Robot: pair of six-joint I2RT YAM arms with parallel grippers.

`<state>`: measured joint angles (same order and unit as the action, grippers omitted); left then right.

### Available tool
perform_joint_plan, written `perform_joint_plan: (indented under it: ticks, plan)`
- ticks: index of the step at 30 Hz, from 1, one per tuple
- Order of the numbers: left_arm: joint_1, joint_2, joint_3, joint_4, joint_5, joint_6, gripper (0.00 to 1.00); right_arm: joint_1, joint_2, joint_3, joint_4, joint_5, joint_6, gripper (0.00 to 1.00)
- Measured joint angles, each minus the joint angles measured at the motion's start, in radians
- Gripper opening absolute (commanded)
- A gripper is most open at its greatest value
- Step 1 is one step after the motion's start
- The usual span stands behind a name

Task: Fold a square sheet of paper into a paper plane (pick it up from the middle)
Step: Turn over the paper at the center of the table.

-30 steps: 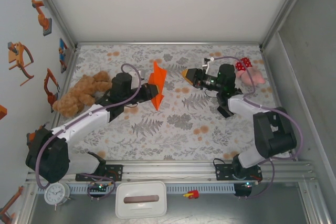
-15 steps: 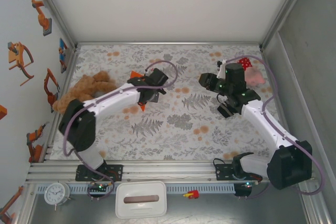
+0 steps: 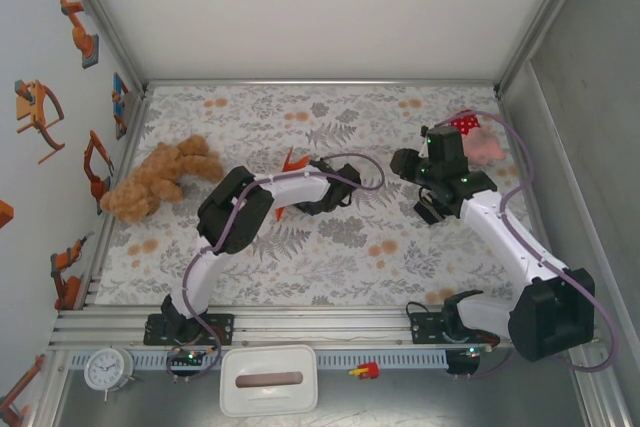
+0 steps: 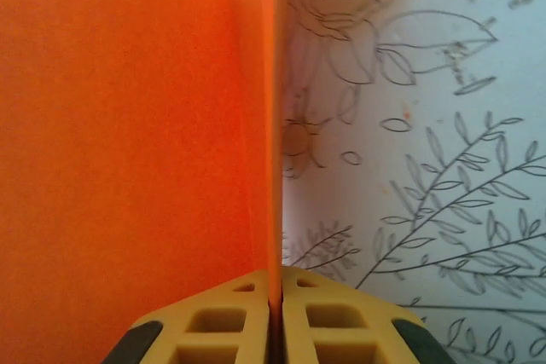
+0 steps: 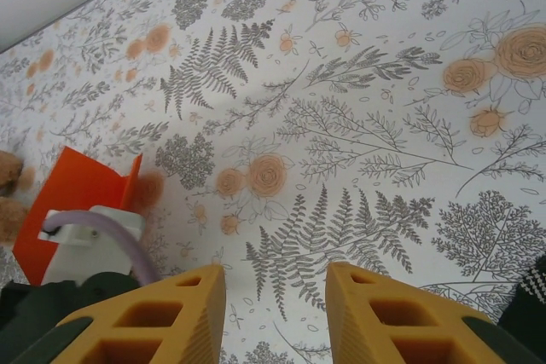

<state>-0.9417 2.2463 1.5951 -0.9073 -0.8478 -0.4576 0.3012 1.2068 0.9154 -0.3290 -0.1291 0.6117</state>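
Teddy bear (image 3: 160, 179) lies at the left side of the floral surface (image 3: 350, 237); I'm using it as my reference.

Just right of the bear and not touching it is the folded orange paper (image 3: 291, 161). It stands up on edge, and the left arm crosses in front of it. On my left wrist feed the left gripper (image 4: 275, 283) has its yellow fingers (image 4: 213, 321) pressed together on the paper's (image 4: 128, 125) creased edge. One flap spreads to the left. I can't tell if the paper touches the surface.

Further right, well apart from the bear, the right gripper (image 5: 275, 274) hovers over bare print. Its fingers (image 5: 375, 304) are parted with nothing between them.

Farthest from the bear, behind the right arm, sits the polka-dot plush (image 3: 478, 139).
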Motion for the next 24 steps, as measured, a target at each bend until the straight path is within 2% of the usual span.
perform_joint_plan:
  ticks: [4,15,24]
  plan:
    - [-0.007,0.009,0.007,-0.01,0.016,-0.011,0.22,-0.002,-0.006,-0.001,-0.005,0.005,0.005,0.35]
    - [-0.013,-0.003,0.014,-0.005,0.098,-0.031,0.32,-0.003,-0.006,-0.016,0.005,-0.008,0.043,0.35]
    - [-0.068,-0.138,-0.025,0.081,0.313,-0.073,0.42,-0.003,-0.009,-0.023,0.013,-0.003,0.066,0.35]
